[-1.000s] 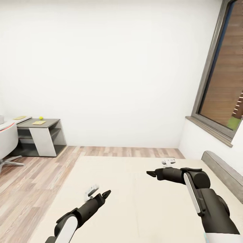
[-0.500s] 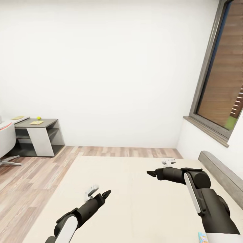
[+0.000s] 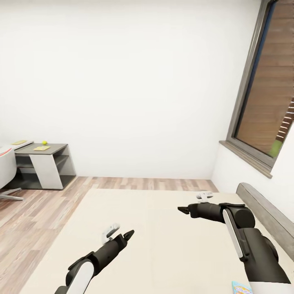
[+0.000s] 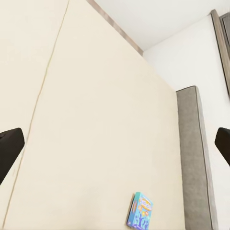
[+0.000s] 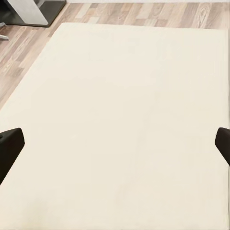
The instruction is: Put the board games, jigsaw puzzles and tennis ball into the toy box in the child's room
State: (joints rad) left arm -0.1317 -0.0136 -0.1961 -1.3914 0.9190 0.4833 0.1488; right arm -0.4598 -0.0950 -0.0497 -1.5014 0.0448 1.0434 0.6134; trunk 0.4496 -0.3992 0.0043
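Left gripper (image 3: pixel 130 234) released, fingertips wide apart at the edges of the left wrist view, nothing between them; poised above the beige mattress of the bed (image 3: pixel 163 228). Right gripper (image 3: pixel 180 210) likewise released and empty, held over the mattress farther toward the grey headboard (image 3: pixel 265 208). Blue board game (image 4: pixel 140 211) lying flat on the mattress just beside the headboard; one corner of it at the bottom edge of the head view (image 3: pixel 241 288), beside the right arm. Far across the wood floor (image 3: pixel 36 208), against the white wall: counter (image 3: pixel 45 157) with dark grey top and white panel, carrying the tennis ball (image 3: pixel 44 142) and, near it, two thin yellowish squares (image 3: pixel 41 148), too small to identify. Window (image 3: pixel 265 85) on the right wall.
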